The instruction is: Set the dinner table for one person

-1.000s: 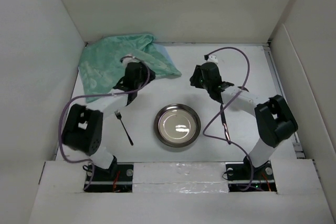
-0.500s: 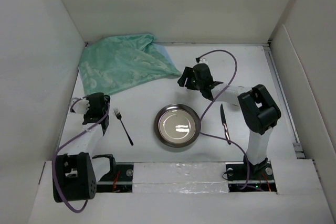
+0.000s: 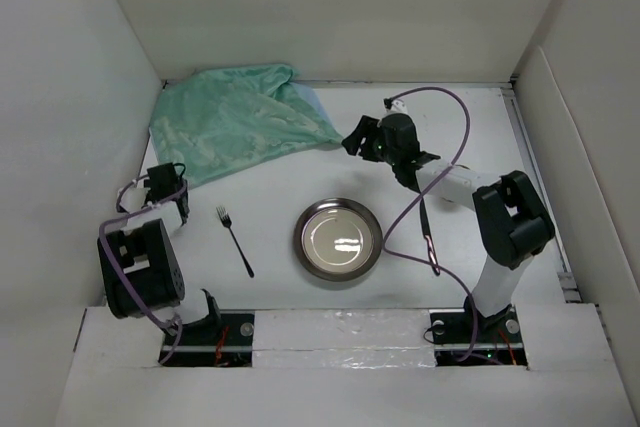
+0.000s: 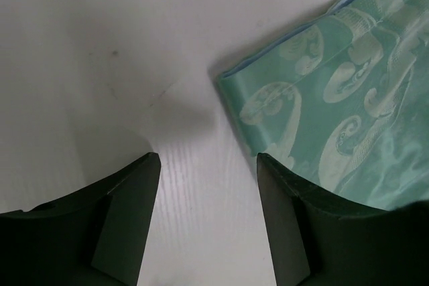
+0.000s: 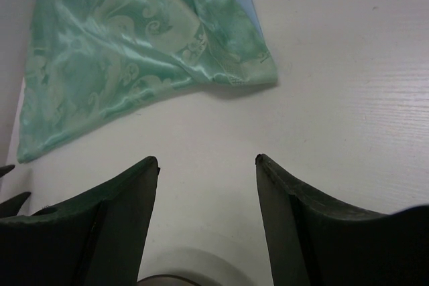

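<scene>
The white dinner table (image 3: 270, 182) carries a round metal plate (image 3: 338, 238) at the near middle, a black fork (image 3: 236, 241) to its left and a black knife (image 3: 427, 232) to its right. A teal-green patterned cloth (image 3: 235, 117) lies crumpled at the back left. My left gripper (image 3: 162, 173) is open and empty, low by the table's left edge, just short of the cloth's near-left corner (image 4: 335, 98). My right gripper (image 3: 355, 137) is open and empty beside the cloth's right corner (image 5: 255, 72), behind the plate. The plate's rim (image 5: 167, 279) shows under its fingers.
White walls enclose the table on the left, back and right. Purple cables loop off both arms; the right one hangs over the table by the knife (image 3: 400, 237). The left arm is folded back against the left wall (image 3: 140, 257).
The left arm has pulled back from over the cloth to the left edge of the table, gripper empty. The right gripper has shifted slightly near the cloth's right corner. Plate, fork and knife have not moved.
</scene>
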`<state>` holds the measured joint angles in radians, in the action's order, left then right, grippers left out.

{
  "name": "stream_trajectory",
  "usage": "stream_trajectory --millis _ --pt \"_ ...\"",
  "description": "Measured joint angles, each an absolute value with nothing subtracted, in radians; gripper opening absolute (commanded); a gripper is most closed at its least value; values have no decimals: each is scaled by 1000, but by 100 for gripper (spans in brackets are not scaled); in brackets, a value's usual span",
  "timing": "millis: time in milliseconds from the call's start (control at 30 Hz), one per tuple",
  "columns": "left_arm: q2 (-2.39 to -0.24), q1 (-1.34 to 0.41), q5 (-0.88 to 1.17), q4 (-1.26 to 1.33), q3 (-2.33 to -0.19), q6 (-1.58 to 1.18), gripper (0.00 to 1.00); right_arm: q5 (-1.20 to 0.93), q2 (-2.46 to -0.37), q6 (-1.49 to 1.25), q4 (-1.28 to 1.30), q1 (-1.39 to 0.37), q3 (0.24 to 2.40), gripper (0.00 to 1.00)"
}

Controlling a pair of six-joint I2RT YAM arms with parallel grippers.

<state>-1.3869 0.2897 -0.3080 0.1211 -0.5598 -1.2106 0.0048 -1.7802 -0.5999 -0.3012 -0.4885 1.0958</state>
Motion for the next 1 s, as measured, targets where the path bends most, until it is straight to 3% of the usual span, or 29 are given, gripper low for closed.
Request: stream_trajectory --millis 533,700,867,933,1000 --pt "-1568 288 -301 40 -769 -1174 49 -59 -1815 -603 -323 -444 1084 66" --pt "-1628 281 -295 38 -819 -1167 25 -66 -1827 -604 -324 -427 1084 66" --pt "-1629 276 -292 40 -819 -1154 14 -73 -1848 -606 -330 -418 1084 66" --pt "-1629 279 -288 41 -819 -1143 1 -76 -1860 -606 -330 -413 1084 66" --pt "-1631 284 -285 47 -820 -1121 0 -76 -1864 -607 -330 -410 1083 66"
